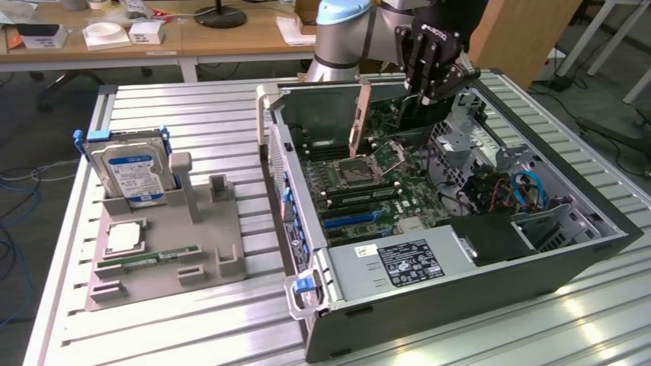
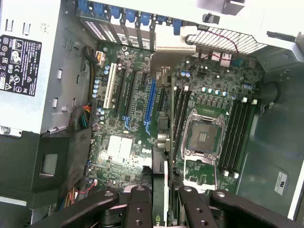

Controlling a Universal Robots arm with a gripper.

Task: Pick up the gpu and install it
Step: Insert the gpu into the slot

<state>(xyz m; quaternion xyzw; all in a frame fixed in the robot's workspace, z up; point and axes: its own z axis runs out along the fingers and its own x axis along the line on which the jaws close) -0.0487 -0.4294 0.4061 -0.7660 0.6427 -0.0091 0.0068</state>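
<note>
From my station, the arm (image 1: 338, 52) reads as a smooth silver-grey tube with a pale blue cap (image 1: 344, 9) on its joint. The jaws it carries are matte black, built from jointed bars in segments, with white lettering (image 1: 435, 34) printed along one bar. In the wrist view, their black links (image 2: 137, 209) show round pivot pins and small recessed screws.

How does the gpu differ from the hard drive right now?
The gpu hangs in the fingers over the motherboard inside the case; the hard drive stands in the grey holder outside it. The gpu looks dark and thin; the hard drive is silver, blue-labelled and thicker. Both stand on edge.
</note>
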